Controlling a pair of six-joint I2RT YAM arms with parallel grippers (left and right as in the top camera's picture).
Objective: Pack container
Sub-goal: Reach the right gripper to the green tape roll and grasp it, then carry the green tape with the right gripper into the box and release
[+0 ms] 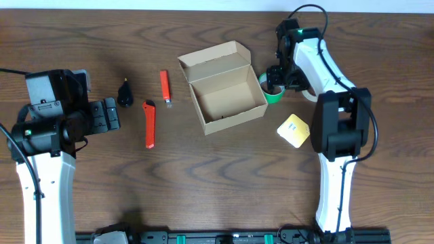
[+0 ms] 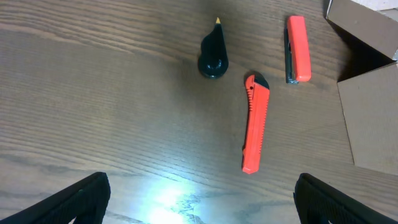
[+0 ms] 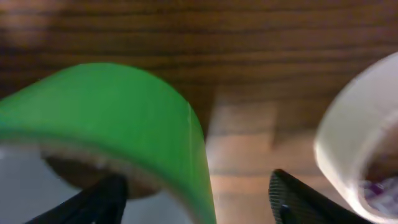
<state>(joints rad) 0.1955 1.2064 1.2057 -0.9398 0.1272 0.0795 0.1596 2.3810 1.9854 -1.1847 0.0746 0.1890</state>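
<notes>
My right claw [image 3: 198,180] is open, and its 2 fingers appear to straddle the wall of the green roll [image 3: 112,106]. Close squarely on that wall, clear of the white roll [image 3: 357,130]. Lift straight, then carry it into the open box [image 1: 224,120] just beside.

Dark wood-grain table [image 1: 217,196] fills view; light glare [image 2: 169,198] on surface.
</notes>
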